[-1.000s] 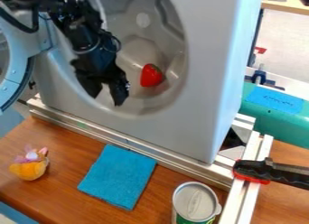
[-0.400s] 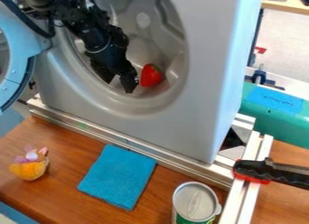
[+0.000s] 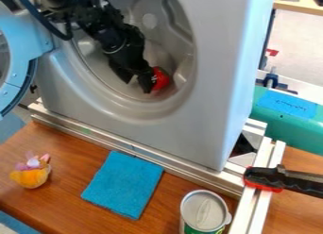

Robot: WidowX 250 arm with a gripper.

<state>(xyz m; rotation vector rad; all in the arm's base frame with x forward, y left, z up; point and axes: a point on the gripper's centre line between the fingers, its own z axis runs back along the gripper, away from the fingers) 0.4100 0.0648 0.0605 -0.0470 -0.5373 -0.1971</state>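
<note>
The pincer (image 3: 135,84), fingers apart, overlaps the strawberry (image 3: 161,79) inside the washer drum (image 3: 150,54). On the wooden counter (image 3: 69,200), a plush toy (image 3: 31,175) sits toward the left edge; a blue cloth (image 3: 123,184) and lidded can (image 3: 203,212) lie nearer the metal rails (image 3: 135,150).

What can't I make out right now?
All in the camera view:
Red toy: left side hidden behind the tool.
Whether they touch: the tool blocks the contact.
Can: base cut off by bottom edge.
Door: outer part cut off by left edge.
Blue tape: writing too small.
</note>
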